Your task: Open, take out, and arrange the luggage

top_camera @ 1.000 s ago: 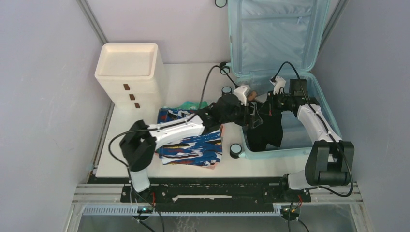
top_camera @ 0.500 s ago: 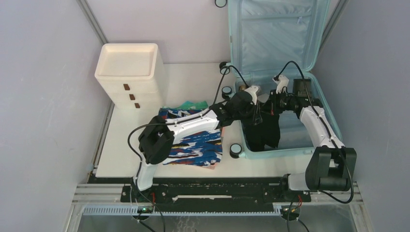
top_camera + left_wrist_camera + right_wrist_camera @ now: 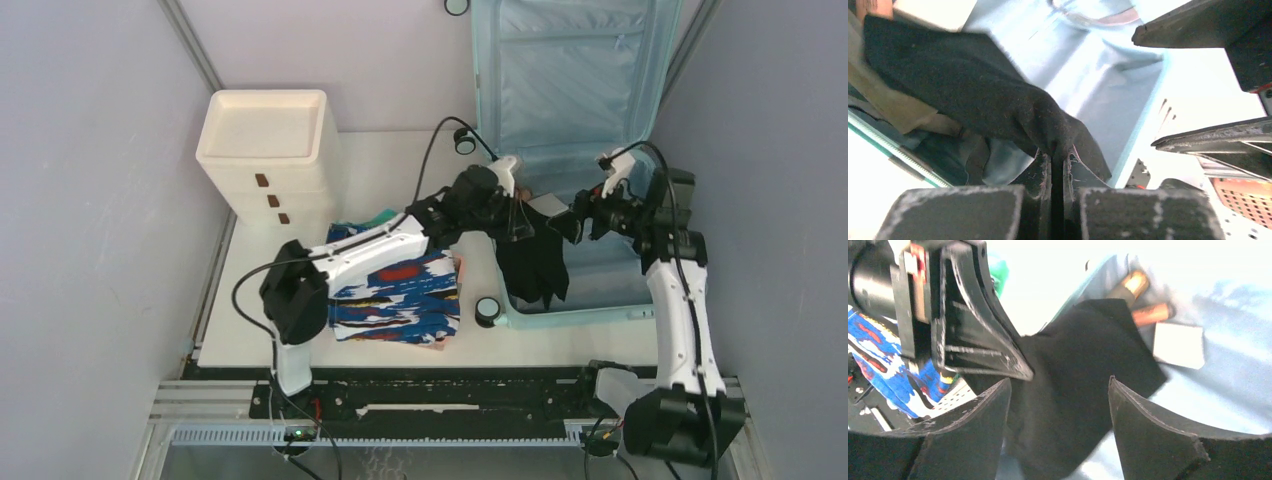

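Note:
The pale aqua luggage (image 3: 575,316) lies open at the right, its lid (image 3: 570,70) standing against the back wall. A black garment (image 3: 535,262) hangs over the luggage's left half. My left gripper (image 3: 515,215) is shut on the garment's top edge; in the left wrist view the cloth (image 3: 973,85) is pinched between the closed fingers of that gripper (image 3: 1057,157). My right gripper (image 3: 572,225) hovers just right of the garment, open. In the right wrist view the black garment (image 3: 1073,375) hangs loose between the spread fingers of that gripper (image 3: 1059,385).
A stack of colourful folded clothes (image 3: 400,290) lies left of the luggage. The cream drawer cabinet (image 3: 265,150) stands at the back left. A white box (image 3: 1179,345) and brown tubes (image 3: 1148,314) rest inside the luggage. A caster wheel (image 3: 487,310) juts out at its front left corner.
My left gripper has closed on the black garment. My right gripper has let go of it, opened and drawn back to the right, its arm swinging outward.

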`<control>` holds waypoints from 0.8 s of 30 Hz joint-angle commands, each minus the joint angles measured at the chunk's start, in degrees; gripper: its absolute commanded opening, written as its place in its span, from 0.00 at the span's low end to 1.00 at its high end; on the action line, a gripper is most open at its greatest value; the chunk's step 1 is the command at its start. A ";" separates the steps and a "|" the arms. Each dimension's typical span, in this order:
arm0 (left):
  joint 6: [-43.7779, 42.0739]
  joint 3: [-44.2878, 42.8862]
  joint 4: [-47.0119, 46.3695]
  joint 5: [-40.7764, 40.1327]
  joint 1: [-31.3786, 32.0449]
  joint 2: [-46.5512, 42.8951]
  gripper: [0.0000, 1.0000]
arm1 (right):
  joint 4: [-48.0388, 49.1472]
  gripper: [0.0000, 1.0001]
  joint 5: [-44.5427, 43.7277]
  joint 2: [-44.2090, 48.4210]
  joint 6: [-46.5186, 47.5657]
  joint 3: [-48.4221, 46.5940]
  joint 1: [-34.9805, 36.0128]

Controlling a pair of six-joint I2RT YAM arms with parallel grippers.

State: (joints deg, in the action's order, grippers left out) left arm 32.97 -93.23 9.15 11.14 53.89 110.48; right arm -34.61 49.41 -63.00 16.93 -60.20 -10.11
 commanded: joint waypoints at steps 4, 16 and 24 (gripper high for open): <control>-1.10 0.70 -4.40 5.40 -2.12 -14.02 0.00 | -1.49 0.82 12.03 7.16 6.39 -4.36 -4.78; -0.65 3.63 -2.22 7.71 -5.22 -22.03 0.00 | -4.96 0.89 21.96 8.16 9.56 -5.51 -5.25; -0.68 13.24 -0.22 8.62 -8.19 -34.79 0.00 | -5.36 0.89 25.21 8.42 8.05 -6.27 -6.85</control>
State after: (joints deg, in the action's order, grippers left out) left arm 32.95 -83.92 12.29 17.32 47.33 86.52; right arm -40.25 71.16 -54.83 25.10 -64.23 -15.88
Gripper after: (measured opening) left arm 0.044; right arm 0.889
